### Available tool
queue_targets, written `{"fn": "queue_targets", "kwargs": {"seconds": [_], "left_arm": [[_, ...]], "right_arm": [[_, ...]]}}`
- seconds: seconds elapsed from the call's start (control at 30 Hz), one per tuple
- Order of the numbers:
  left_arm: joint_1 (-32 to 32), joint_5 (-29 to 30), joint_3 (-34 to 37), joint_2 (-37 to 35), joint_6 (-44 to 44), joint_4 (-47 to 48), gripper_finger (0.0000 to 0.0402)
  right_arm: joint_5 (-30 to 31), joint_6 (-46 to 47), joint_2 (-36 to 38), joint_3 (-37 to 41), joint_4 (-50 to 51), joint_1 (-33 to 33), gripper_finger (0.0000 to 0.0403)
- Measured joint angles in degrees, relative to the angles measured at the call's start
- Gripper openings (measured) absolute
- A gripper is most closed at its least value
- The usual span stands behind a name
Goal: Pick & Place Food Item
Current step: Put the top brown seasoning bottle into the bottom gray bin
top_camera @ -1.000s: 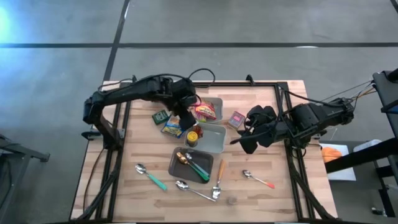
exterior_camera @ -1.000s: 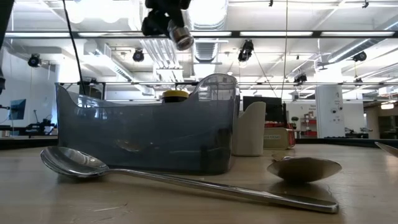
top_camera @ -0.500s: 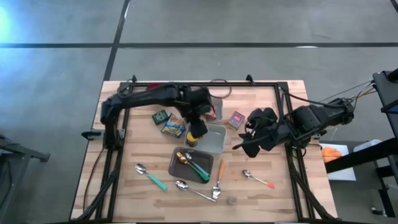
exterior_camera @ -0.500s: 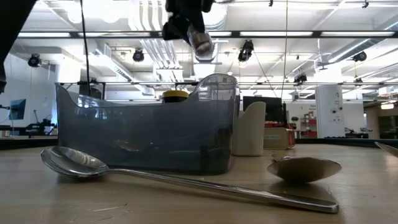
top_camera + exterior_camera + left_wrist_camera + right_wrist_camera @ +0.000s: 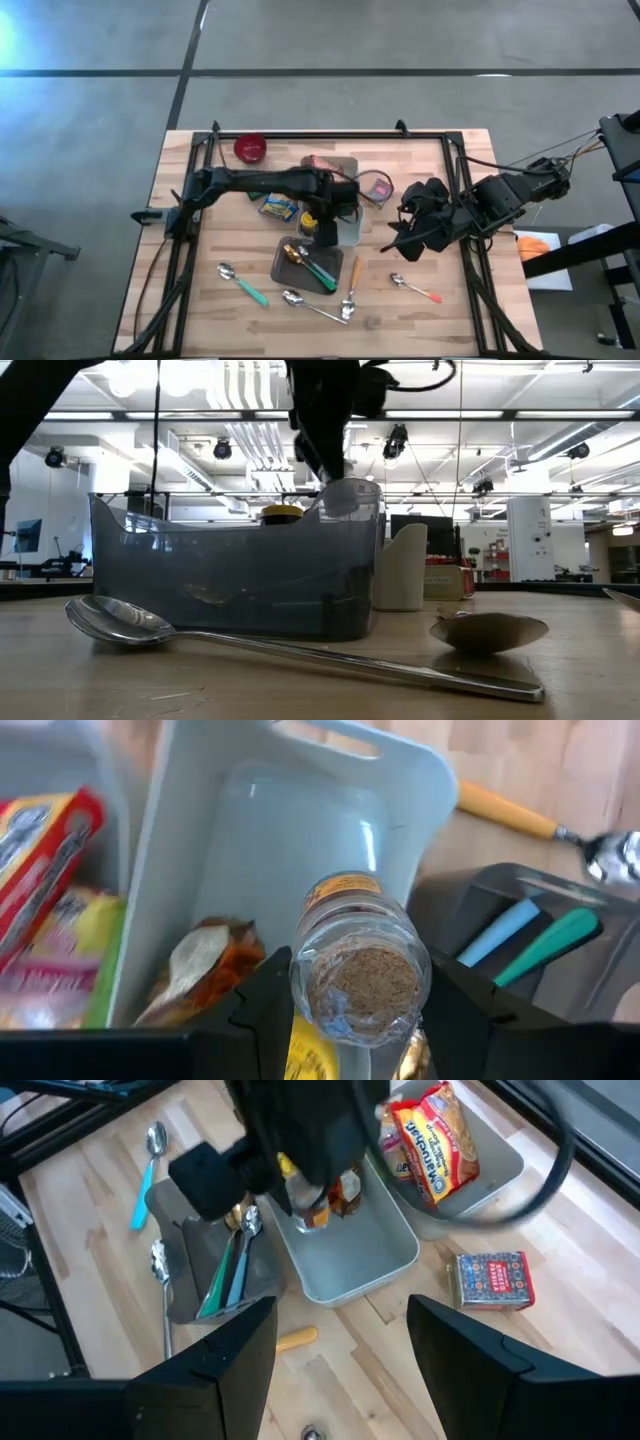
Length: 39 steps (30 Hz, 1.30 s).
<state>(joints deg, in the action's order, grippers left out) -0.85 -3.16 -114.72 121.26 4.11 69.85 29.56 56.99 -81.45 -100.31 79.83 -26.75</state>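
We are seeing the left gripper (image 5: 355,1010) grasping a clear glass jar (image 5: 358,972) over a white tray (image 5: 290,830) at the wooden table's (image 5: 420,315) centre; the right gripper is part open and empty.

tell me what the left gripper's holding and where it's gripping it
The left gripper holds a small clear spice jar by its sides, above the pale bin. Right gripper holds nothing.

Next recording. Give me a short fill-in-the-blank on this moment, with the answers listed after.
1. The left gripper holds a clear ____ of brown granules.
2. It hangs over the pale ____.
3. The right gripper holds ____.
4. The dark grey bin holds ____.

Missing words: jar; tray; nothing; cutlery
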Motion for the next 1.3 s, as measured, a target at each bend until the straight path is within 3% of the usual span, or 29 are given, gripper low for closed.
{"fn": "queue_targets", "kwargs": {"seconds": [0.4,0.93,1.3], "left_arm": [[0.81,0.65,4.77,1.48,-14.81,-2.87,0.0167],[0.00,2.53,13.74,1.48,-15.90,-8.44,0.0167],[-1.24,2.52,15.85,1.48,-16.20,-10.45,0.0167]], "right_arm": [[0.00,1.14,0.02,0.00,0.77,-2.78,0.0221],[0.02,1.53,0.02,0.00,0.77,-3.77,0.0221],[0.02,1.53,0.02,0.04,0.77,-3.77,0.0221]]}}
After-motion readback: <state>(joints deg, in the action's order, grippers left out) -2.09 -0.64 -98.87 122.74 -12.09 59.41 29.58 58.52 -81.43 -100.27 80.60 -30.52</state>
